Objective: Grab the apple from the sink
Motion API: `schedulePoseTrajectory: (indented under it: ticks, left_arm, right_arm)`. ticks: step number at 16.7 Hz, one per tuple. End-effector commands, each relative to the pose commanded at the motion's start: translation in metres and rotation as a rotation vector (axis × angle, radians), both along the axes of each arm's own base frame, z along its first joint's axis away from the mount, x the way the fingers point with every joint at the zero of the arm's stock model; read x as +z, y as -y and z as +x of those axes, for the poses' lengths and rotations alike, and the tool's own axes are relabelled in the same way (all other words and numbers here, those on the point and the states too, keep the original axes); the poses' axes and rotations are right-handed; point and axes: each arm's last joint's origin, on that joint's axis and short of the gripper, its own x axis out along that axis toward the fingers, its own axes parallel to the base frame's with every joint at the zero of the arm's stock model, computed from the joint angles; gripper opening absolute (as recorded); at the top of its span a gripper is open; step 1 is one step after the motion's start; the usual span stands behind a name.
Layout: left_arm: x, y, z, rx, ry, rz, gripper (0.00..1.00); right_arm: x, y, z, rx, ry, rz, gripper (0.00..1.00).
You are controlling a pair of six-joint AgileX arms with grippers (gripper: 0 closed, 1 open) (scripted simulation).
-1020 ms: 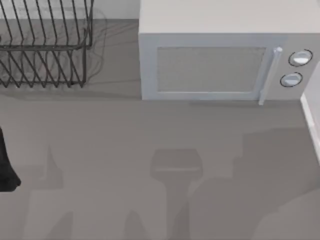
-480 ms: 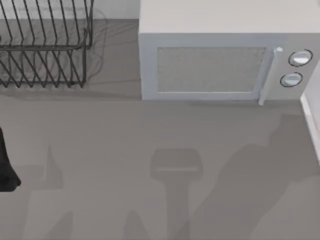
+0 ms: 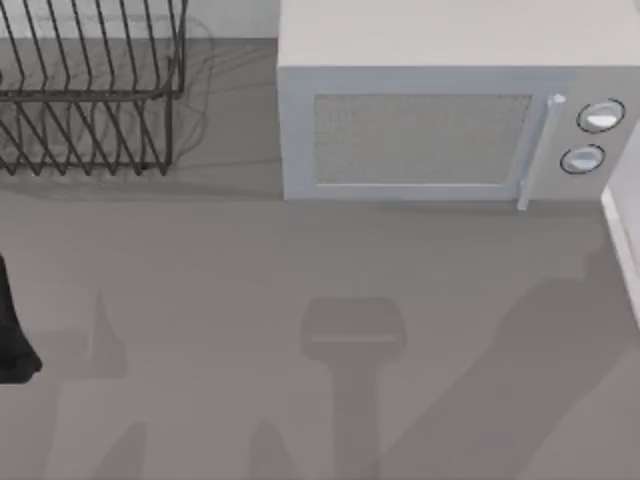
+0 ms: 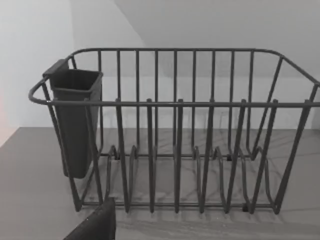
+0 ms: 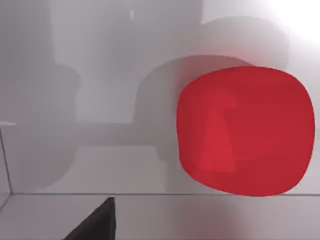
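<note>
Scanning from the left of the table, we see our left arm [image 3: 14, 330] parked at the edge, the wire dish rack [image 3: 90, 90] behind it with its dark cup [image 4: 76, 120], then open grey tabletop [image 3: 300, 260] ahead of the microwave [image 3: 440, 120]. Whether either gripper is open, we cannot tell. The right wrist view shows the apple [image 5: 245, 131], smooth, bright red, resting in the pale sink [image 5: 75, 100].

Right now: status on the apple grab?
Right wrist view close on the apple, lying on a pale surface, nothing on it. Left arm parked at table's left edge, facing the dish rack.
</note>
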Motion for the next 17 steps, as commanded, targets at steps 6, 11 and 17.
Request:
schedulePoseTrajectory:
  ticks: [6, 11, 17]
  left_arm:
    - [0.0, 0.0, 0.0, 0.0, 0.0, 0.0, 1.0]
    - [0.0, 0.0, 0.0, 0.0, 0.0, 0.0, 1.0]
    - [0.0, 0.0, 0.0, 0.0, 0.0, 0.0, 1.0]
  right_arm:
    - [-0.086, 0.0, -0.003, -0.002, 0.017, -0.005, 1.0]
    - [-0.101, -0.001, -0.007, -0.003, 0.006, -0.001, 1.0]
    - [-0.101, -0.001, -0.007, -0.003, 0.006, -0.001, 0.62]
